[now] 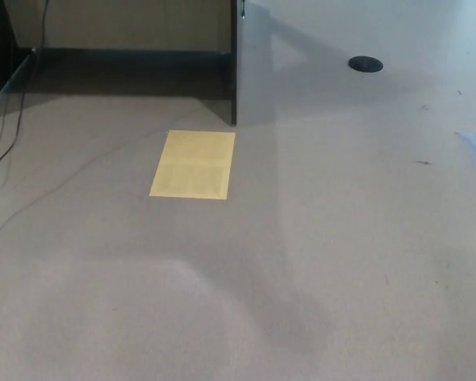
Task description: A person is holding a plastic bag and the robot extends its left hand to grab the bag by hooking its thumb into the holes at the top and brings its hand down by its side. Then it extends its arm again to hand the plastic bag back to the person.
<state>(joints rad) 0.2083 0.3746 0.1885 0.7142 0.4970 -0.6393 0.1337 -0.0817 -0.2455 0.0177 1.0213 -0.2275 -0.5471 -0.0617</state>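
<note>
floor (222, 302) | sheet (192, 164) lying centre-left (flat) | disc (366, 63) far right | panel (235, 59) behind sheet

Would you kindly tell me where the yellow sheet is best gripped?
Probably its near short edge, reached from above: the sheet lies flat on the floor, so only an edge or corner can be lifted.

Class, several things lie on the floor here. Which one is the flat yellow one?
The rectangular yellow sheet, lying flat left of centre. The round black disc is dark, and the thin dark cable is a line.
</note>
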